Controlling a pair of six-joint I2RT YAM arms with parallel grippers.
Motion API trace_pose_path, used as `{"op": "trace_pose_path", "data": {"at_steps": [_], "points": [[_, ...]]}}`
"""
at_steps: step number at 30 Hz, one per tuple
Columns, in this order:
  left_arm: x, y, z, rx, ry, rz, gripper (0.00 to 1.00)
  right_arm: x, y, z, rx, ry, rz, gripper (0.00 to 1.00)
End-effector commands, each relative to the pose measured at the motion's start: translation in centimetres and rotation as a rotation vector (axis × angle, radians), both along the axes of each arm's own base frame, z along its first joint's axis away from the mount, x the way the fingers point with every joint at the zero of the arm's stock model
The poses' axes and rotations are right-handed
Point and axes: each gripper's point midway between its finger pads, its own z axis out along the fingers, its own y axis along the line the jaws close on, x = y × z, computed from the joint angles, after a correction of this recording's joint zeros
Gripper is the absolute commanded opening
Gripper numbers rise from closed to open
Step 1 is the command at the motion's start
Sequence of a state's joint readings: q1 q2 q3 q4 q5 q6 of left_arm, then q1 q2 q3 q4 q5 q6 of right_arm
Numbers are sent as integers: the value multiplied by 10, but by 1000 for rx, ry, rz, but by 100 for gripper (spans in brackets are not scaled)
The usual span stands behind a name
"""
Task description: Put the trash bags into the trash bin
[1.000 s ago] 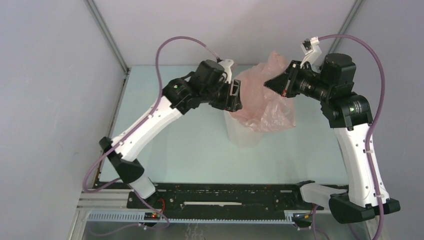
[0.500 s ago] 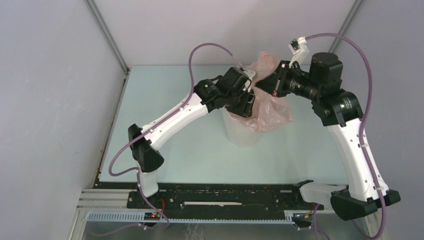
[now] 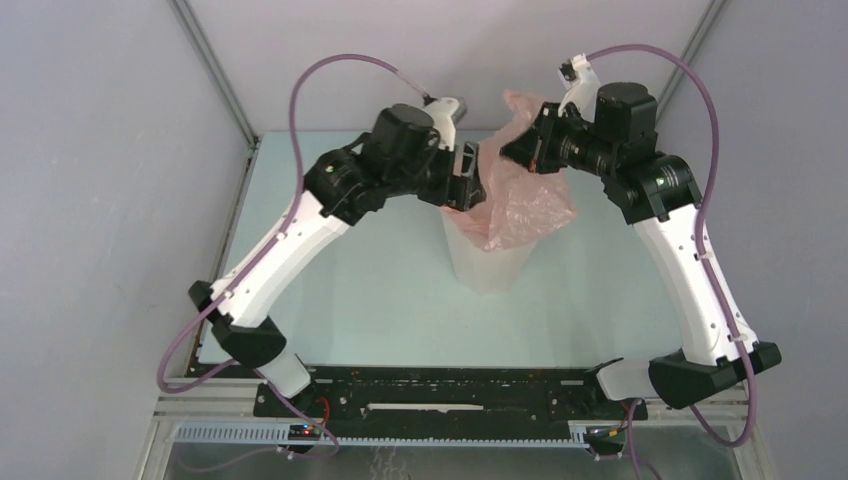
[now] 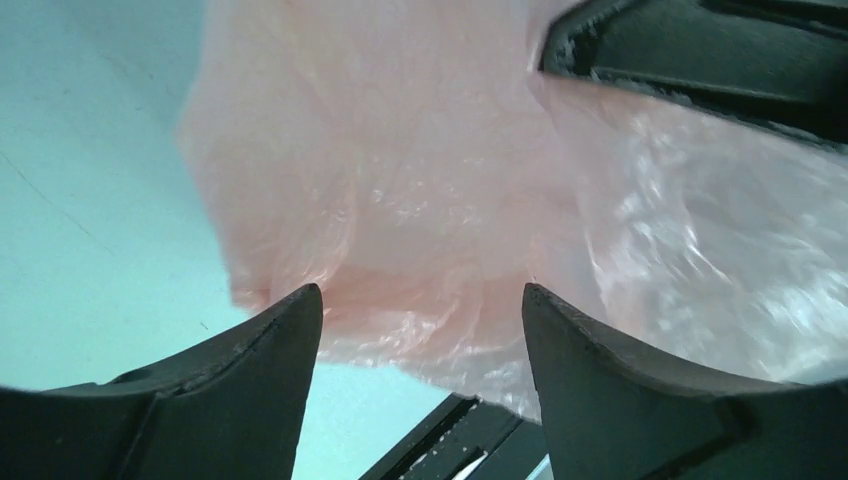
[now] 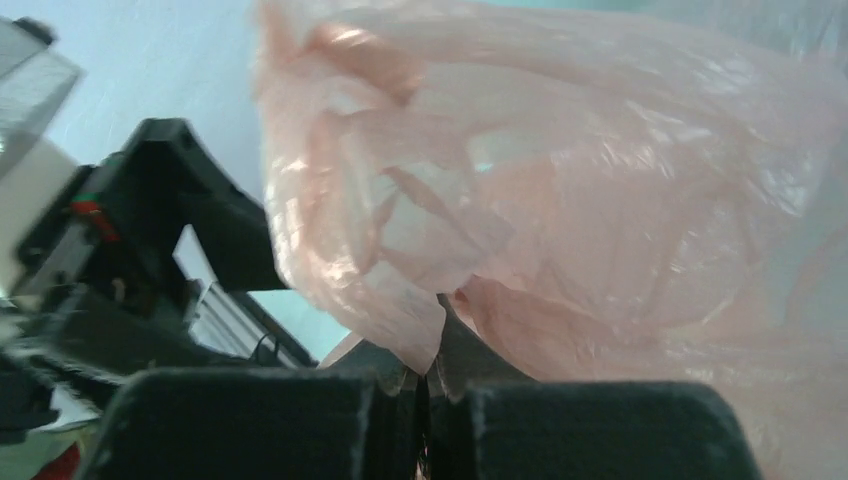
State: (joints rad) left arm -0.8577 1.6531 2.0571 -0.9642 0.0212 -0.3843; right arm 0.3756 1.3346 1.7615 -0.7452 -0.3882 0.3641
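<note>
Pale-pink trash bag (image 3: 522, 200), pinched in the clenched right gripper (image 3: 511, 154) above the trash bin (image 3: 487, 268), is judged only partly inserted, left gripper (image 3: 470, 182) released alongside.

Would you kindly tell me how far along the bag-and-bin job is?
Done: the lower end of the wrinkly pale-pink plastic bag appears to sit in the translucent white tapered bin. In hand: the right gripper is shut on its upper film; the left gripper is open at the rim. Left: most of the bag bulges above the rim.
</note>
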Motion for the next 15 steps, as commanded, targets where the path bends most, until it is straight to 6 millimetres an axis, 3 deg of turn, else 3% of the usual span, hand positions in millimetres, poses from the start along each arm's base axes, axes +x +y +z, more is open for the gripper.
{"op": "trace_pose_path", "data": {"at_steps": [1, 4, 7, 11, 15], "points": [[-5, 25, 44, -143, -54, 51, 80, 20, -8, 31, -83, -134, -52, 0], [-4, 35, 44, -172, -48, 79, 84, 32, -20, 47, -143, -195, -107, 0], [-6, 44, 46, -195, -59, 92, 91, 39, -24, 47, -190, -207, -138, 0], [-15, 45, 47, -235, -73, 62, 94, 45, -12, 12, -264, -170, -184, 0], [-32, 31, 50, -316, -86, -60, 95, 55, 5, -23, -316, -201, -260, 0]]}}
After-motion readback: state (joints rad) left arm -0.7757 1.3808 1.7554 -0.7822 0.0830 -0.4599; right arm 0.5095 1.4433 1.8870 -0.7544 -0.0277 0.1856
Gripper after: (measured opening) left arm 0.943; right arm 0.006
